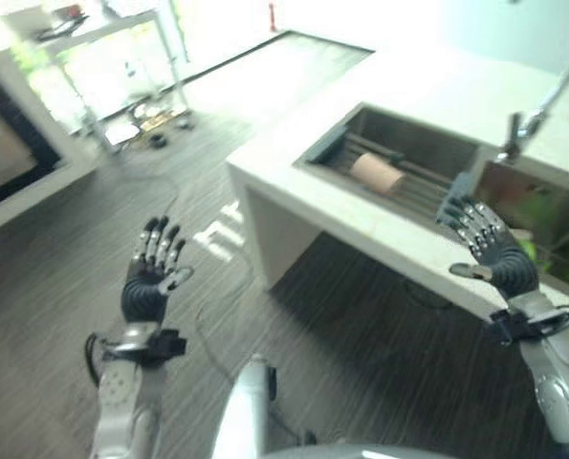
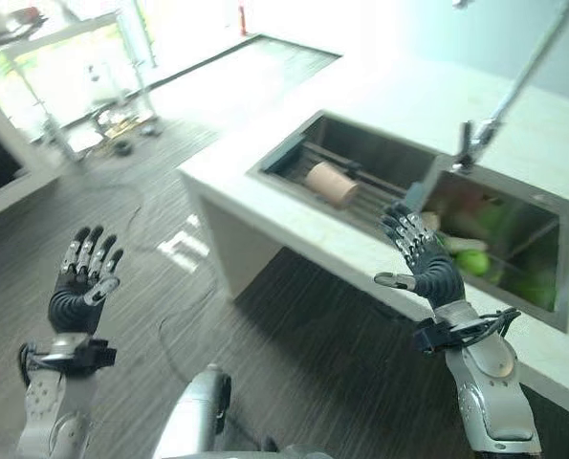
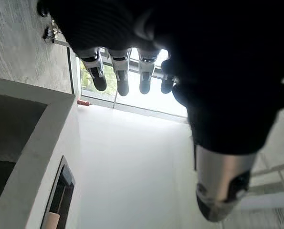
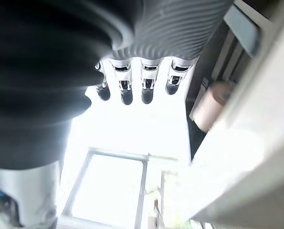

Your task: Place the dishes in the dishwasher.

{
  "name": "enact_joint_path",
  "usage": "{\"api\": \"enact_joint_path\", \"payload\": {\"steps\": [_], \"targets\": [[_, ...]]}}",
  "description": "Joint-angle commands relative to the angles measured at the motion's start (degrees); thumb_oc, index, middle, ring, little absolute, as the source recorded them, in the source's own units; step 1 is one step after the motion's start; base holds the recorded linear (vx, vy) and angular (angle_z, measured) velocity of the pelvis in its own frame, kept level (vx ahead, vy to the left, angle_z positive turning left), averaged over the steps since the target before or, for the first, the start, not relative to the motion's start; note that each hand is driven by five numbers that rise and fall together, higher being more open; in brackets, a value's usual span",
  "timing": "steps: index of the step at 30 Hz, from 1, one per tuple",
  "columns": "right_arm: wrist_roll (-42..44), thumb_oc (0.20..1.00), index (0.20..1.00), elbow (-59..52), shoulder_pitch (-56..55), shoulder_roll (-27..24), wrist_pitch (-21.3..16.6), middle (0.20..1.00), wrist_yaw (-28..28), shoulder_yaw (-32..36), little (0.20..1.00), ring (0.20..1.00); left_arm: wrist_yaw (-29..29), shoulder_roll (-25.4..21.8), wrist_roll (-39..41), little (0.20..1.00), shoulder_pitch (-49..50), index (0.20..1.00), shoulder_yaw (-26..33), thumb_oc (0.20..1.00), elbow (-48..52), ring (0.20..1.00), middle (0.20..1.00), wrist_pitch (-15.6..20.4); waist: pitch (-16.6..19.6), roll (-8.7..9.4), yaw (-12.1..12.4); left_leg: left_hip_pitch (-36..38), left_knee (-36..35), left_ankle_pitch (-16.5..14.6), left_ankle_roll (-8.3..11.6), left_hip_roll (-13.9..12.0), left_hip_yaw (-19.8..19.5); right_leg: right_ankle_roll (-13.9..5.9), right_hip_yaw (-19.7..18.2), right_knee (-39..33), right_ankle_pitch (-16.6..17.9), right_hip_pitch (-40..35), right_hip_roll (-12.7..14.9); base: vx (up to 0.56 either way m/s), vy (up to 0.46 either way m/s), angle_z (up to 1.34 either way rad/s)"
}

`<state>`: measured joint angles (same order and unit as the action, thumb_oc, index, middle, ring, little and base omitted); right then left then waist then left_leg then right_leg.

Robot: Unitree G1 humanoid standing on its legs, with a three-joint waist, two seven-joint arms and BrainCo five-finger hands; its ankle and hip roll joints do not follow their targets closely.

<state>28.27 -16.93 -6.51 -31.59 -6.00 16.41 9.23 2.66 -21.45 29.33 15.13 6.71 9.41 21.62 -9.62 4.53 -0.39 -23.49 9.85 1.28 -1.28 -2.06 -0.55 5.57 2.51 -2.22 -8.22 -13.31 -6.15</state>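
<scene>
We are holding both hands up, fingers spread, empty: left hand (image 1: pixel 150 277) over floor, right hand (image 2: pixel 423 258) beside sink (image 2: pixel 361 143) holding a tan cup (image 2: pixel 330 184).

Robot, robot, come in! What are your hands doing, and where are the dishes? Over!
Left hand and right hand both raised, open, empty. Pinkish cup lying on rack in sink; green items in neighbouring basin. Counter edge between hands and cup.

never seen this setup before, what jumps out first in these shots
Both robot hands are raised with straight fingers and hold nothing: the left hand over the dark striped floor, the right hand at the front edge of the pale counter. Just behind it is a double sink, with a tan cup lying on its side in the left basin and green items in the right.
</scene>
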Motion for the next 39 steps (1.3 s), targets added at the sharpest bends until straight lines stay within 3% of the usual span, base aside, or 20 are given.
{"api": "enact_joint_path", "payload": {"steps": [1, 4, 9, 16, 19, 21, 23, 28, 31, 39], "targets": [[1.96, 1.000, 1.000, -4.21, 1.89, -1.44, -3.87, 1.000, 0.42, 0.62, 1.000, 1.000, -5.10, -2.19, -5.72, 1.000, -2.37, 1.000, 1.30, 1.000, 5.06, 1.000, 1.000, 7.08, 0.15, -0.49, 3.26, 12.78, -11.93, 7.95, 4.53, 1.27, -8.62, -6.56, -9.48, -2.62, 4.32, 2.13, 3.77, 0.28, 0.179, -1.01], [1.65, 1.000, 1.000, -4.69, 2.94, -2.15, -5.27, 1.000, -1.18, 0.03, 1.000, 1.000, -7.02, -2.96, -9.97, 1.000, -5.42, 1.000, 0.71, 1.000, 5.22, 1.000, 1.000, 10.11, 1.12, -0.79, 3.02, 14.35, -12.97, 4.75, 4.01, 0.62, -7.75, -7.80, -8.07, -1.87, 2.99, 1.61, 6.21, 0.24, 0.234, -1.08], [2.98, 1.000, 1.000, -7.82, 0.04, 0.06, -5.14, 1.000, -1.93, 2.19, 1.000, 1.000, -6.69, -5.27, -11.54, 1.000, -10.86, 1.000, 0.85, 1.000, 6.44, 1.000, 1.000, 9.64, 3.81, -0.87, 1.44, 19.32, -14.85, 1.64, 2.24, 1.24, -6.55, -10.60, -5.53, 1.28, 1.65, 2.06, 9.45, 0.29, 0.212, -0.67], [0.11, 1.000, 1.000, -8.44, 0.22, 3.44, -5.94, 1.000, -5.86, 1.96, 1.000, 1.000, -8.15, -6.95, -13.49, 1.000, -13.26, 1.000, 1.78, 1.000, 7.02, 1.000, 1.000, 8.49, 5.12, -1.09, 1.20, 21.36, -14.85, -0.26, -0.24, 3.18, -4.81, -12.72, -2.99, 4.62, 3.59, 4.98, 12.92, 0.15, 0.184, 0.16], [0.18, 1.000, 1.000, -8.23, 1.00, 4.66, -5.74, 1.000, -5.94, 0.78, 1.000, 1.000, -8.98, -7.30, -14.63, 1.000, -12.09, 1.000, 2.82, 1.000, 9.22, 1.000, 1.000, 8.30, 4.73, -1.42, 1.86, 23.00, -14.85, -1.07, -0.81, 3.26, -2.91, -12.74, 0.94, 9.40, 6.08, 7.44, 14.06, 0.08, 0.121, -0.12], [0.32, 1.000, 1.000, -7.01, 3.59, 5.41, -5.89, 1.000, -4.84, -1.41, 1.000, 1.000, -11.62, -7.96, -16.64, 1.000, -11.90, 1.000, 3.54, 1.000, 10.20, 1.000, 1.000, 8.48, 4.09, -1.60, 3.32, 24.29, -14.85, -2.48, 0.27, 2.17, 0.46, -13.08, 8.09, 6.00, 8.43, 8.34, 17.35, -0.01, -0.036, -0.88], [-0.80, 1.000, 1.000, -5.63, 6.55, 5.58, -5.68, 1.000, -6.12, -3.50, 1.000, 1.000, -12.37, -10.13, -16.62, 1.000, -12.56, 1.000, 4.54, 1.000, 10.69, 1.000, 1.000, 9.17, 3.21, -2.30, 4.37, 24.80, -14.85, -3.25, 1.07, 0.62, 3.15, -13.94, 11.81, 3.89, 10.79, 10.38, 18.74, -0.08, -0.125, -2.12], [-1.16, 1.000, 1.000, -5.68, 6.91, 4.53, -4.76, 1.000, -8.05, -3.10, 1.000, 1.000, -10.82, -9.65, -16.00, 1.000, -13.98, 1.000, 3.54, 1.000, 11.76, 1.000, 1.000, 8.06, 3.28, -1.75, 3.55, 24.97, -14.85, -4.06, 1.14, -0.31, 3.57, -14.25, 9.97, 0.53, 10.06, 10.01, 17.82, -0.02, -0.106, -0.33], [1.22, 1.000, 1.000, -6.71, 5.19, 3.50, -3.49, 1.000, -7.56, -1.70, 1.000, 1.000, -9.28, -9.22, -17.24, 1.000, -13.38, 1.000, 2.76, 1.000, 12.72, 1.000, 1.000, 6.92, 3.81, -1.27, 3.09, 25.43, -14.85, -4.43, 1.66, -0.97, 4.77, -14.86, 10.74, -2.44, 10.40, 8.53, 17.62, 0.01, -0.163, 0.13], [1.47, 1.000, 1.000, -7.94, 3.19, 1.48, -2.03, 1.000, -6.10, -0.40, 1.000, 1.000, -4.52, -11.51, -21.48, 1.000, -11.63, 1.000, 2.47, 1.000, 13.47, 1.000, 1.000, 5.40, 4.59, -2.11, 1.58, 27.17, -14.85, -4.76, 2.82, -2.26, 6.03, -14.50, 9.89, -2.78, 8.46, 8.02, 16.16, 0.01, -0.092, -0.16]]}}
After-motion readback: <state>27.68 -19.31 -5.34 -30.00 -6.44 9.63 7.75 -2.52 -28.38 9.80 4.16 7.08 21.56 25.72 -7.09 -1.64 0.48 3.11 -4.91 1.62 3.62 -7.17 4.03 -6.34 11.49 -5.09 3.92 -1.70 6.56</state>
